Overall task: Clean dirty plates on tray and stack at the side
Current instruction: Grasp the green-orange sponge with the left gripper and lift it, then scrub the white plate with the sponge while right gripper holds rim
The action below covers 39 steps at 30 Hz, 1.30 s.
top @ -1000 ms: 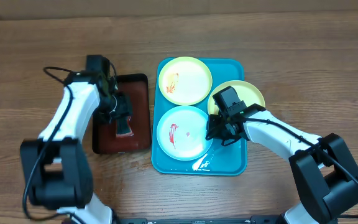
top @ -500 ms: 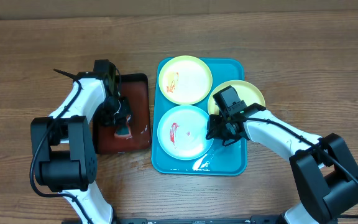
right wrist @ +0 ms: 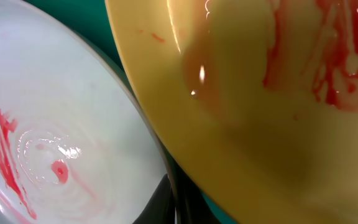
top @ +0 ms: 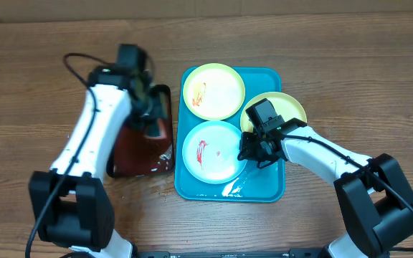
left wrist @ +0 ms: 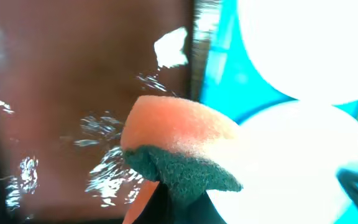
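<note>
My left gripper (top: 153, 127) is shut on an orange sponge with a green scrub face (left wrist: 179, 149), held over the right edge of the black tray (top: 131, 163). Three smeared plates lie on the turquoise tray (top: 271, 190): a yellow-green one (top: 214, 91) at the back, a pale blue-green one (top: 212, 152) in front, and a second yellow-green one (top: 287, 107) at the right, partly under my right arm. My right gripper (top: 253, 150) is shut on the pale plate's right rim (right wrist: 160, 162). The yellow plate (right wrist: 260, 93) overlaps that rim in the right wrist view.
The black tray's red-brown inside is wet, with a dab of foam (left wrist: 171, 46). White foam (top: 231, 188) lies on the turquoise tray's front. Bare wooden table (top: 335, 57) surrounds both trays.
My left gripper closed on the sponge in the black tray, then carried it up and right toward the turquoise tray. The right arm and the plates have not moved.
</note>
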Available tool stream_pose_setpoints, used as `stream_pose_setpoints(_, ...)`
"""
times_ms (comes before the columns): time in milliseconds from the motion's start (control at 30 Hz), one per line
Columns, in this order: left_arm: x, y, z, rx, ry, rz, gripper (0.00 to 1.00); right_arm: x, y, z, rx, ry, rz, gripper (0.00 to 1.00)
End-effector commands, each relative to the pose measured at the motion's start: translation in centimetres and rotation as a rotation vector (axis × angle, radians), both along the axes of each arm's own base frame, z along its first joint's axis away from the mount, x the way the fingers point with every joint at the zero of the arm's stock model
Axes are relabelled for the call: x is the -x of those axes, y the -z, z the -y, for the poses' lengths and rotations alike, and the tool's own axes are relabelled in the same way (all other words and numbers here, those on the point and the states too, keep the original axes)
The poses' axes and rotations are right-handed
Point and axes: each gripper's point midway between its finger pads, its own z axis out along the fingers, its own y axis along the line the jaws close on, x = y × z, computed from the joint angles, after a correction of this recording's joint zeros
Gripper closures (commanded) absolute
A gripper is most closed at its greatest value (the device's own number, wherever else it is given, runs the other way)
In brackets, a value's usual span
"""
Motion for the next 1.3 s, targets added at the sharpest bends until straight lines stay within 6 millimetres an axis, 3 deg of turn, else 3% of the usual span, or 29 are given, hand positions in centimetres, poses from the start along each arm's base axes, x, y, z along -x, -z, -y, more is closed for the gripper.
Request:
stream_pose_setpoints(0,1.1,0.9,6.5,0.126,0.084,-0.033,0.96,0.1,1.7,2.3,0.097,0.053,-0.023,0.96)
stream_pose_setpoints(67,1.6,2.2,10.1,0.186,0.117,-0.064,0.96,0.2,1.7,2.3,0.099,0.053,-0.027,0.96)
stream_pose_setpoints(167,2.6,4.7,13.8,0.214,0.132,-0.123,0.96,0.2,1.7,2.3,0.1,0.053,-0.029,0.96)
stream_pose_setpoints(267,4.0,7.3,15.9,0.214,0.144,-0.195,0.96,0.2,1.7,2.3,0.101,0.053,-0.029,0.96)
stream_pose_setpoints(333,4.8,8.9,16.3,0.183,0.148,-0.236,0.96,0.3,1.7,2.4,0.102,0.053,-0.031,0.96)
stream_pose_setpoints(500,4.8,10.2,13.0,0.024,0.053,-0.261,0.96,0.4,1.8,2.4,0.104,0.052,-0.036,0.96)
stream_pose_setpoints(633,3.2,9.1,7.6,-0.219,-0.011,-0.21,0.96,0.4,1.8,2.4,0.104,0.052,-0.036,0.96)
stream_pose_setpoints(833,1.7,8.4,4.0,-0.426,0.061,-0.129,0.96,0.4,1.8,2.4,0.105,0.053,-0.036,0.96)
stream_pose_setpoints(900,1.6,8.4,4.0,-0.434,0.07,-0.12,0.96,0.4,1.8,2.4,0.105,0.053,-0.035,0.96)
stream_pose_setpoints(1000,1.6,8.9,6.8,-0.285,0.124,-0.137,0.96,0.4,1.8,2.4,0.104,0.053,-0.035,0.96)
stream_pose_setpoints(1200,2.0,8.8,15.4,0.173,0.215,-0.175,0.96,0.4,1.8,2.5,0.106,0.053,-0.037,0.96)
stream_pose_setpoints(1267,2.7,9.0,17.4,0.261,0.238,-0.206,0.96,0.5,1.8,2.5,0.11,0.054,-0.037,0.96)
